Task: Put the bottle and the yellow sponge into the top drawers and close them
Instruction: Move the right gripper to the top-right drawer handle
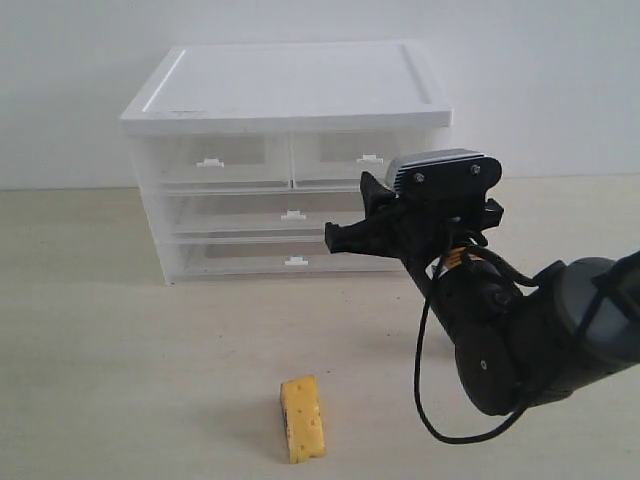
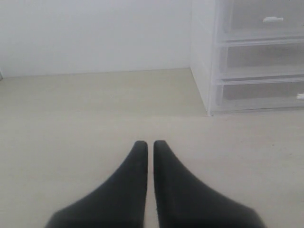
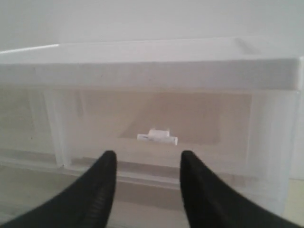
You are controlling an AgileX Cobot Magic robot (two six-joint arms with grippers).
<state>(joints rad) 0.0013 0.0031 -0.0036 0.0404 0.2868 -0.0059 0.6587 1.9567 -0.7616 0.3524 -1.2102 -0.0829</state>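
Two top drawers (image 1: 212, 158) sit shut, upper centre — we cannot tell their contents. Yellow sponge (image 1: 301, 418) lies bottom centre on the table (image 1: 120, 330). Right gripper (image 3: 147, 157) gapes empty; left gripper (image 2: 150, 145) is pressed closed, holding nothing.

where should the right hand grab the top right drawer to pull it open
Grip the small white tab mid-front of the top right drawer, coming straight at the front. The shut front is flat; only the tab sticks out. The open right hand faces it.
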